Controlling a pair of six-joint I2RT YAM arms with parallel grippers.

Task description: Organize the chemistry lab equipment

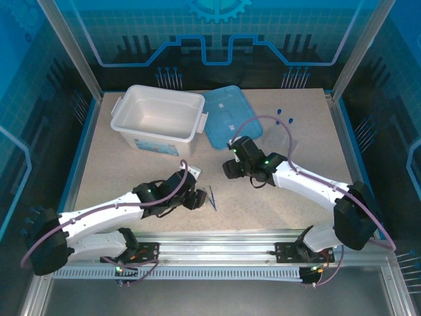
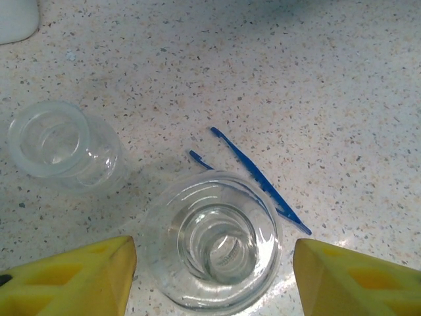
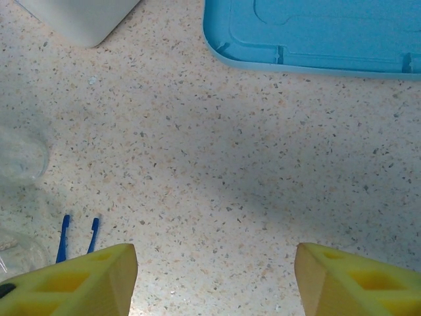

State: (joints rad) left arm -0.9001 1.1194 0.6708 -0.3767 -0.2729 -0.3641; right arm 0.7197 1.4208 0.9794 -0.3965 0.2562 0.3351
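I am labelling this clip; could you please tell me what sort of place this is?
Probably a staged robot test cell, not a real lab: silver aluminium frame posts, a blue circuit-patterned backdrop, and clear glass vessels on a speckled beige tabletop.

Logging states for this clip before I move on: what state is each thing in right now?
white bin: open, lid off, looks empty.
light-blue lid: off, lying flat beside bin.
glass vessel: upright, empty, between left fingers, not gripped.
second glass vessel: upright, empty.
tweezers: lying flat, arms apart.
tubes: caps on, outside bin.
left gripper: open around glass vessel.
right gripper: open, empty.
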